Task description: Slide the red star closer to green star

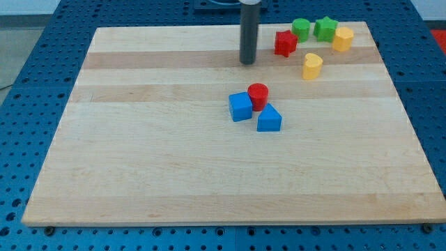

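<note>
The red star (284,43) lies near the view's top, right of centre. The green star (325,28) lies up and to the right of it, apart from it, with a green round block (301,28) between them, close to the red star's upper right. My tip (247,61) is the lower end of the dark rod. It stands on the board left of the red star, a small gap away, not touching it.
A yellow block (342,39) touches the green star's right side. Another yellow block (312,66) lies below and right of the red star. A red cylinder (258,95), a blue cube (240,107) and a blue triangular block (269,119) cluster mid-board on the wooden board (139,153).
</note>
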